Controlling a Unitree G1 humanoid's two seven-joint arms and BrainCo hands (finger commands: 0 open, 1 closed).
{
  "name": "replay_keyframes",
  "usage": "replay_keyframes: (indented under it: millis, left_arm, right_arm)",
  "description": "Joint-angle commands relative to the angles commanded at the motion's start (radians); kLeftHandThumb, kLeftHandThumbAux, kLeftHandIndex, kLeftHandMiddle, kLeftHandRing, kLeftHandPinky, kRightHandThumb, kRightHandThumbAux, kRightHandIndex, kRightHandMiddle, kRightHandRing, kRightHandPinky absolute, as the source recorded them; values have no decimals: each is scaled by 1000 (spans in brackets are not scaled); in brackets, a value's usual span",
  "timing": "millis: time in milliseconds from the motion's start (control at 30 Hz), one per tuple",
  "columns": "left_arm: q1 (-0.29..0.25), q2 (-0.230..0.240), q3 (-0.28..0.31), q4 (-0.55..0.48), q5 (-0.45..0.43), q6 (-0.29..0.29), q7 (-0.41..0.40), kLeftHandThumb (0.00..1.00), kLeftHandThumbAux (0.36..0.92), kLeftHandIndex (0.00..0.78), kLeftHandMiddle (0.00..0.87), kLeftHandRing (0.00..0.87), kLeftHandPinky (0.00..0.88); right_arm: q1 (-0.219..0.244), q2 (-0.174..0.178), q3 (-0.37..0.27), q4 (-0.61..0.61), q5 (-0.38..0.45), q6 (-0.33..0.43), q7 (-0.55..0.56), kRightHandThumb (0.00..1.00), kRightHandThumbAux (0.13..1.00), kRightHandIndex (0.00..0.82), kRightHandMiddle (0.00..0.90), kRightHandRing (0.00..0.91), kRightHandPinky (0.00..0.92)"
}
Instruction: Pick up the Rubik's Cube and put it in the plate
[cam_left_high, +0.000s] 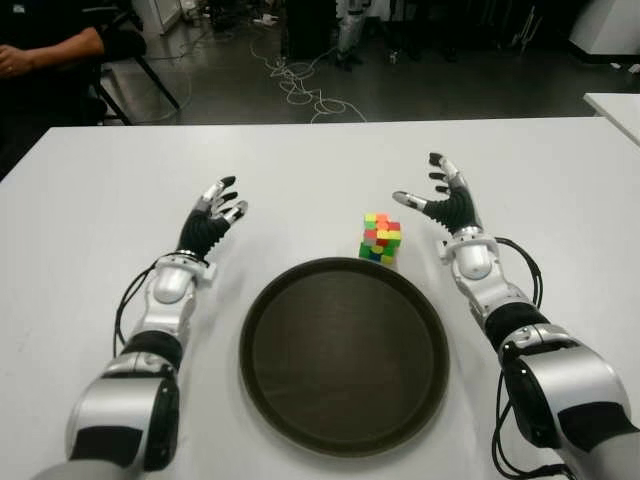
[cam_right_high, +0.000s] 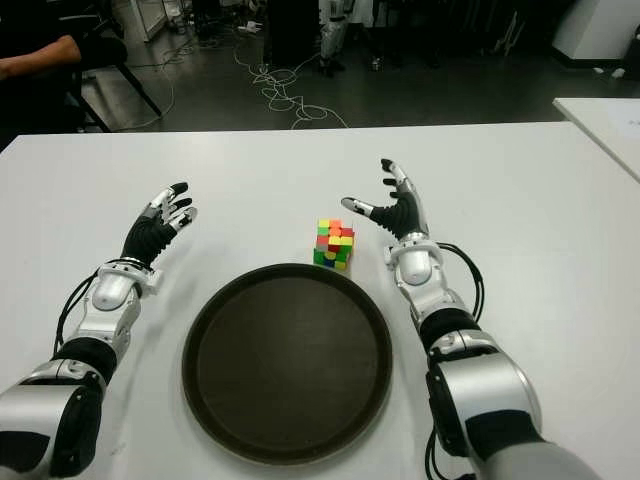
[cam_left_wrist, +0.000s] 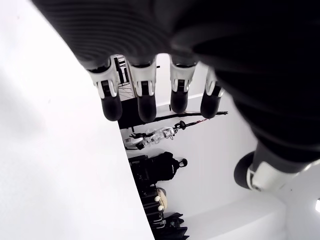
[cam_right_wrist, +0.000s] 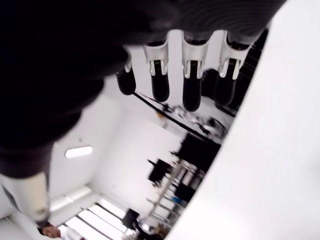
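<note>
Rubik's Cube (cam_left_high: 381, 238) stands on the white table (cam_left_high: 90, 200) at frame centre, just beyond the dark round plate (cam_left_high: 345, 440) rim. Right hand (cam_left_high: 448, 205), fingers spread and empty, sits just right of the cube; left hand (cam_left_high: 211, 225), also spread, is centre-left.

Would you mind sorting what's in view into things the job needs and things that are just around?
Job:
- Rubik's Cube, on the table just beyond the plate's far rim
- plate, dark, round, bare
- right hand, open, beside the cube
- left hand, open, left of the plate

Just around:
- white table
- cables on the floor
- seated person's arm
</note>
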Motion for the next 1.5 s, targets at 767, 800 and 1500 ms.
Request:
replay_keyframes:
  millis: [767,800,1500]
  left_arm:
    - [-1,-3,5,0,-7,8,3,173,579,33,83,92,127]
    - [-1,-3,5,0,-6,8,4,172,578,33,83,92,128]
    - [-1,1,3,1,-2,-1,3,171,585,48,101,112,146]
  right_arm:
    - [3,-99,174,-116,-231,-9,-114,0,635,39,77,122,175]
    - [1,-106,189,-120,-248,5,-106,0,637,41,79,123,170]
    - [-23,-214,401,-253,-409,188,309,0,685,161,203,218,216]
